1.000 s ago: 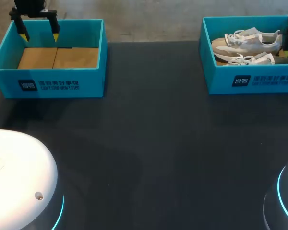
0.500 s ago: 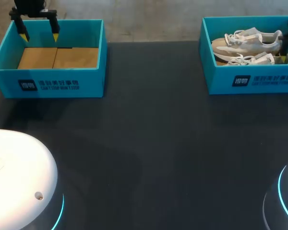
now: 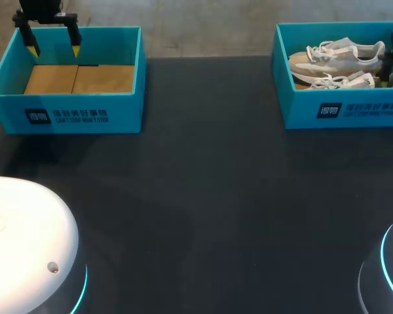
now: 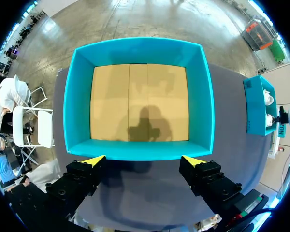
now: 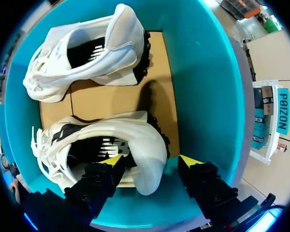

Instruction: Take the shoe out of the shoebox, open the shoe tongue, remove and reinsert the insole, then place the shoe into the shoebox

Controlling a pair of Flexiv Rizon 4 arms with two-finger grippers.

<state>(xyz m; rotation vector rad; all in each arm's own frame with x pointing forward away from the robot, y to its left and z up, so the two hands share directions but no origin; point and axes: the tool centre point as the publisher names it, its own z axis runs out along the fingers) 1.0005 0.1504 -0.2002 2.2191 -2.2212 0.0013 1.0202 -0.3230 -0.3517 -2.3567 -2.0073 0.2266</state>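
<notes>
Two white sneakers lie side by side in the right teal shoebox (image 3: 344, 112), one farther back (image 3: 337, 55) and one nearer the front wall (image 3: 340, 80). In the right wrist view my right gripper (image 5: 152, 160) hangs over the heel of the nearer sneaker (image 5: 111, 140), open; one fingertip sits over the shoe's mouth and the other stands clear of the heel. The other sneaker (image 5: 87, 53) lies ahead of it. My left gripper (image 3: 52, 42) is open above the front part of the left box (image 3: 65, 112), holding nothing.
The left teal box (image 4: 140, 50) holds only its bare cardboard floor. The right box's wall (image 5: 208, 72) rises close beside my right fingers. Dark tabletop (image 3: 203, 196) lies between the boxes. My arms' white bases (image 3: 26, 242) stand at the front corners.
My right gripper's fingers have spread wider around the nearer sneaker's heel. The left arm has not moved.
</notes>
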